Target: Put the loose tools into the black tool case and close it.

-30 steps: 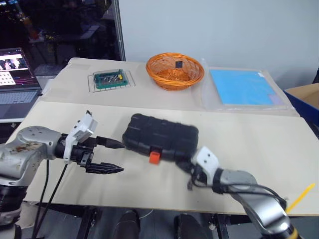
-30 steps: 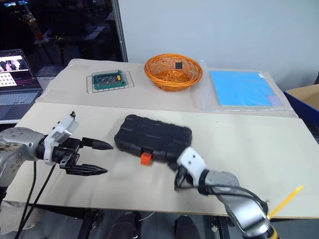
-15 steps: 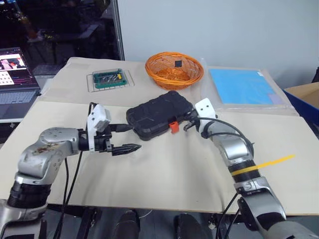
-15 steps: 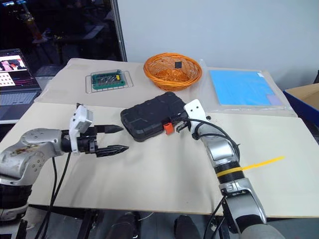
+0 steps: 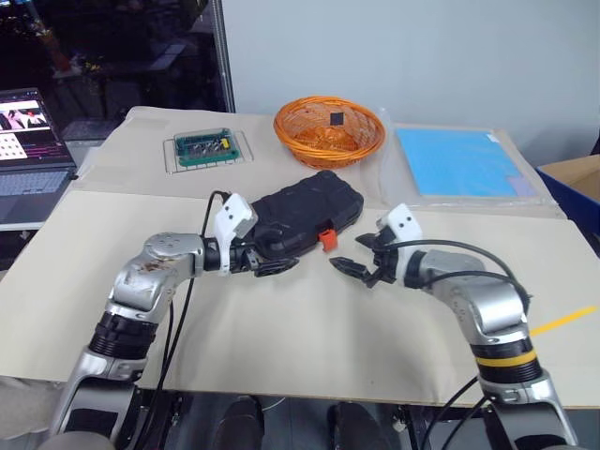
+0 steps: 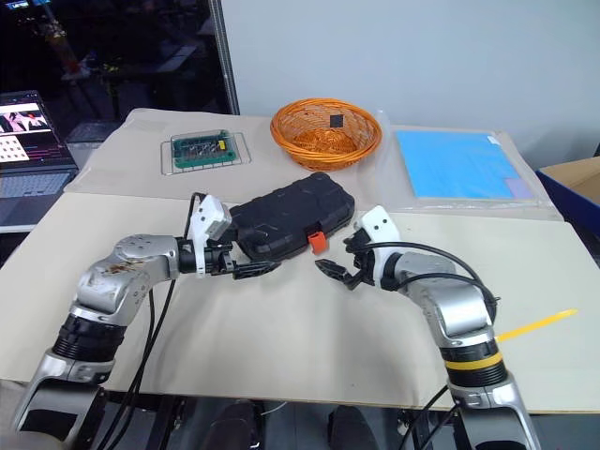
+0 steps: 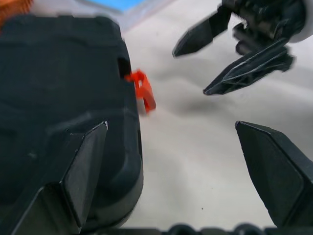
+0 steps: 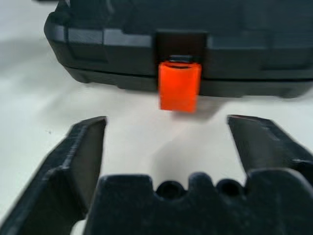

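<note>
Black tool case (image 5: 302,223) lies shut mid-table, long axis running diagonally from near-left to far-right, orange latch (image 5: 327,240) on its near edge facing the right gripper (image 5: 354,269). Textured moulded plastic shell w/ rounded corners; orange wicker basket (image 5: 329,130) behind holds a small dark item. Left gripper (image 5: 272,266) spread wide at case's near-left end, one finger over the lid; right gripper also spread, empty, just short of latch.

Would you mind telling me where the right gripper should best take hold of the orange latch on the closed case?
Probably by the latch's free lower tab, coming in level from the case's front edge. The tab sticks out below the seam, facing the open right gripper, which stands just short of it, so its fingers could straddle the tab's two sides.
</note>
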Action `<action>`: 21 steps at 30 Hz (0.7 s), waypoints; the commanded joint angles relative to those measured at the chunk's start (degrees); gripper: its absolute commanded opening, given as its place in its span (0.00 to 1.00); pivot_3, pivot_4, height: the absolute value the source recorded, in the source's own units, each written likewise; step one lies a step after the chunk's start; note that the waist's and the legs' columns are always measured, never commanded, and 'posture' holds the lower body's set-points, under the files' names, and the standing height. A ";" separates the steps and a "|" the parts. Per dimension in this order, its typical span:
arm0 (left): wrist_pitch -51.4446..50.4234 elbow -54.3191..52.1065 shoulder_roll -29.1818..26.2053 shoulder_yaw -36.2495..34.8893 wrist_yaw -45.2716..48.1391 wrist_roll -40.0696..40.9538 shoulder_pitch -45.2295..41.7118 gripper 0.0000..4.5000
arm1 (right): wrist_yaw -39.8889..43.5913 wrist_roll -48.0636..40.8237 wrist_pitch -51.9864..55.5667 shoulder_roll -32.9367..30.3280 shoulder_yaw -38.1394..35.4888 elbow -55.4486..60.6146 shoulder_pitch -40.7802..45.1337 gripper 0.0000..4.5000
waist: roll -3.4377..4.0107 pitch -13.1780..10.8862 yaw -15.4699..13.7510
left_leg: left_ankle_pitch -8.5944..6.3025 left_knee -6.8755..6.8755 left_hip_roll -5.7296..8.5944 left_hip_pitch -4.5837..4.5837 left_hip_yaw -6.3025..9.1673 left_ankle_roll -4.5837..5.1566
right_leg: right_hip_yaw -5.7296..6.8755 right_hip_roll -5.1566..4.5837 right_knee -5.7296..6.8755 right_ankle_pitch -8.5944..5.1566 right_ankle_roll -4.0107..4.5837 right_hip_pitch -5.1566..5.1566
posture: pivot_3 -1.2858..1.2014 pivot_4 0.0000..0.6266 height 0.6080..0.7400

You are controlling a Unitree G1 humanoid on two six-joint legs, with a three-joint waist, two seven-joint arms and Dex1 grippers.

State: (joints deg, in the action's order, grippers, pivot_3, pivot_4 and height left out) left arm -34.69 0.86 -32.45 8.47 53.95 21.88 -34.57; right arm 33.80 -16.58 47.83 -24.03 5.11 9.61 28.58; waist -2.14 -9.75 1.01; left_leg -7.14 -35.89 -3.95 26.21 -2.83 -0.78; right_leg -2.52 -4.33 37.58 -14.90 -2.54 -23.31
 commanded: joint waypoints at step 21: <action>3.92 4.46 0.34 0.60 0.96 -4.77 -0.93 1.00 | -7.56 7.35 -9.92 7.18 2.07 -8.75 5.47 0.26 | 0.01 0.01 -0.03 | 0.00 0.00 0.01 0.00 -0.01 0.00 | 0.02 -0.02 0.01 0.01 -0.01 0.02 | 0.52 0.24 1.00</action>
State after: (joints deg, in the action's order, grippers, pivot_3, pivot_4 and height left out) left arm -30.59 4.69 -31.78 9.44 54.78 17.87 -36.57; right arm 25.87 -9.88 40.42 -16.18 7.91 -2.23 32.37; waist -2.12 -9.74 0.98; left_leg -7.14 -35.89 -3.95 26.21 -2.84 -0.78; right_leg -2.50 -4.35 37.59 -14.90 -2.54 -23.29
